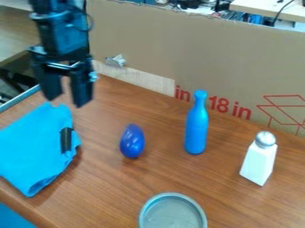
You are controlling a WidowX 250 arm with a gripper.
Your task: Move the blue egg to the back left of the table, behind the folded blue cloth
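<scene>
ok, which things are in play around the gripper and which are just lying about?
In play, judging by nearness only:
gripper, open, holding nothing
blue cloth, nearest it
black object, on the cloth

Lying about:
dark blue egg-shaped thing
blue bottle, upright
white shaker, silver top
round grey dish

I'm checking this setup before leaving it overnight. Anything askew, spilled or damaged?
Mainly the cardboard: its top edge is ragged, as if torn, and a crumpled silvery scrap clings to its face. The blue cloth lies rumpled under a small black object. I see no spill.
</scene>
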